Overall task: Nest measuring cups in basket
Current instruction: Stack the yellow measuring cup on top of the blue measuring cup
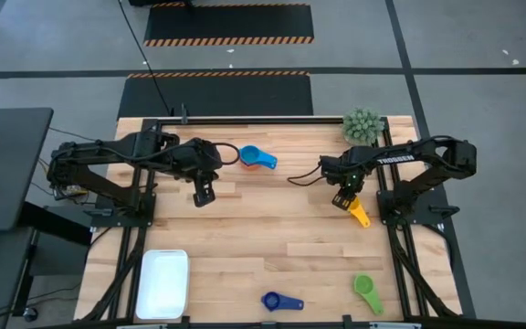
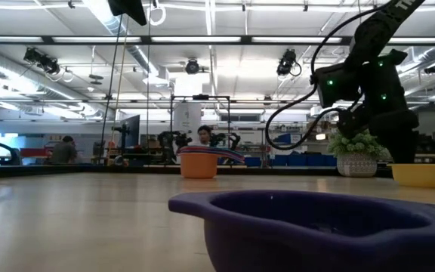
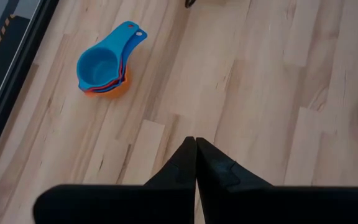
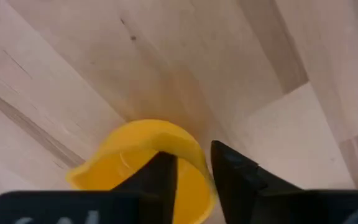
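Observation:
A yellow measuring cup [image 1: 359, 215] [image 4: 123, 155] stands on the table at the right. My right gripper [image 4: 194, 163] points down over it, open, one finger inside the bowl and one outside its wall. A blue cup nested on an orange one [image 1: 257, 158] [image 3: 104, 68] sits at the far middle. A navy cup [image 1: 281, 301] and a green cup [image 1: 366, 291] lie near the front edge. The white basket [image 1: 163, 283] stands at the near left. My left gripper [image 3: 196, 142] hangs shut above the table, left of centre, with nothing between its fingers. My right gripper comes at the yellow cup from above, fingers pointing down. One finger [image 4: 160, 171] is inside the bowl, the other [image 4: 229, 168] outside, with the cup's wall [image 4: 194, 155] between them. Whether they touch the wall I cannot tell. The cup stands upright on the table.
A small green potted plant [image 1: 362, 124] stands at the far right corner, just behind my right arm. Bare wood lies between the cups and the basket. In the low view the navy cup [image 2: 316, 227] fills the foreground.

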Robot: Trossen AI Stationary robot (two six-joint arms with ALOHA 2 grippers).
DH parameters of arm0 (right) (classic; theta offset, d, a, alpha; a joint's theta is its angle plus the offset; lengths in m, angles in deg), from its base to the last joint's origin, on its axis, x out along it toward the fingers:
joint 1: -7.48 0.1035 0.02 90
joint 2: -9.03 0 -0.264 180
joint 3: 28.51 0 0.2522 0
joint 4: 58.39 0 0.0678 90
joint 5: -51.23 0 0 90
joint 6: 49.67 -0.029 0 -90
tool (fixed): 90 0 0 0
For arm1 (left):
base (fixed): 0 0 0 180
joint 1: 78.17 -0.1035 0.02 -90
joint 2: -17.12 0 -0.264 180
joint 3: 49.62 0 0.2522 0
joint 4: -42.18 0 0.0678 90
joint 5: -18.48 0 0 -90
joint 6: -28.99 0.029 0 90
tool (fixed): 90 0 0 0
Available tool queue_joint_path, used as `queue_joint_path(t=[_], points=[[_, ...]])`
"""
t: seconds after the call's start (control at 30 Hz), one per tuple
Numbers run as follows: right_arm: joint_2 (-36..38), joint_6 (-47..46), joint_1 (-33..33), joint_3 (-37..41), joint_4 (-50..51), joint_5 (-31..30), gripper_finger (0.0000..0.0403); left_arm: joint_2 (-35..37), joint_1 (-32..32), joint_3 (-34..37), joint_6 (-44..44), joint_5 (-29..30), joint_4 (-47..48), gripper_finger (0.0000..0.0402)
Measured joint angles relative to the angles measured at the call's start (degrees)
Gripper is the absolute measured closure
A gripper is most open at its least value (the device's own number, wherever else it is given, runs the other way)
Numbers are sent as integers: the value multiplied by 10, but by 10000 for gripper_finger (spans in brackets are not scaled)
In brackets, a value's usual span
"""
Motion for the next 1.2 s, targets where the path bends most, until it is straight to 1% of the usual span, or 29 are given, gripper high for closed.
queue_joint_path(t=[0.07,0.13,0.17,0.2,0.3,0.4,0.57,0.63,0.8,0.9,1.07,1.13,1.2], points=[[0,11,-3,0,0,0,333,0,0,0,0,0,0,392],[0,16,-5,-5,-1,-1,374,0,0,0,1,0,0,392],[0,16,-6,-9,-3,-2,386,0,0,0,2,0,0,392],[0,16,-6,-13,-4,-5,389,0,0,0,2,0,1,392],[0,14,-6,-37,1,-20,390,0,-1,0,-3,0,4,392],[0,23,-6,-79,15,-21,393,0,-2,0,-18,1,8,392],[0,52,-6,-174,36,-46,393,-24,-13,-1,-36,7,30,392],[0,69,-6,-214,43,-55,393,-41,-19,-1,-28,15,45,392],[-2,120,-6,-309,51,-56,393,-77,-38,0,-4,51,97,392],[-25,151,-7,-373,58,-71,393,-87,-48,0,-3,50,103,392],[-103,220,-9,-494,92,-81,393,-86,-67,0,3,50,100,393],[-134,241,-9,-537,102,-93,393,-86,-77,1,3,51,94,393],[-157,259,-10,-575,117,-105,393,-85,-85,17,3,50,69,393]])
